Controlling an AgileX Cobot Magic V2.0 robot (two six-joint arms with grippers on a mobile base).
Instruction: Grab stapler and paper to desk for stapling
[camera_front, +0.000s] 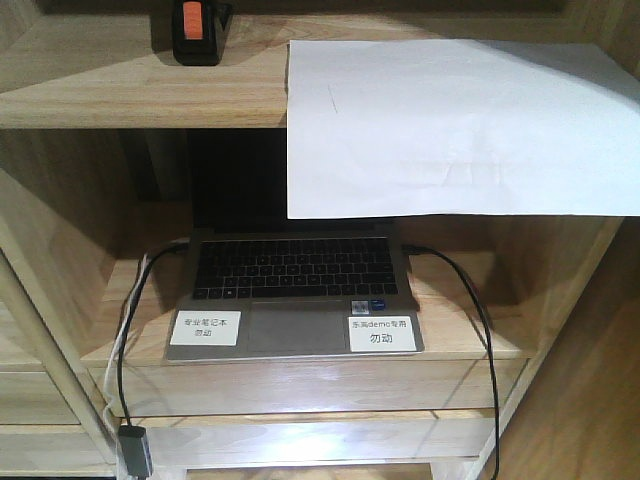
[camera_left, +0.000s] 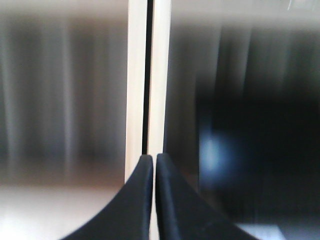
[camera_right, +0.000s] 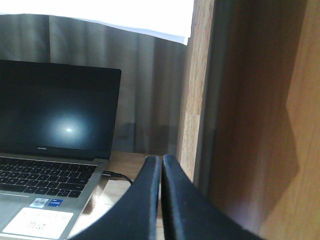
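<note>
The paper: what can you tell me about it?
The paper is one large, plain white sheet, thin, with faint creases. Its rear part lies on the top shelf. Its front part overhangs the shelf's front edge and covers part of the opening above the laptop. Its right end runs out of the front view. The stapler sits apart on its left. No gripper touches it.

Pale wood shelf unit (camera_front: 60, 260) fills front view, side panels at 9 and 3. Open laptop (camera_front: 295, 285) sits in middle bay, black cables (camera_front: 490, 350) trailing off toward 4 and 8. Back of bay dark, maybe grey ribbed panel (camera_right: 150, 85), pretty blurry. Soft glare spot on screen (camera_right: 67, 129). More wood fronts (camera_front: 300, 385) at 6.
</note>
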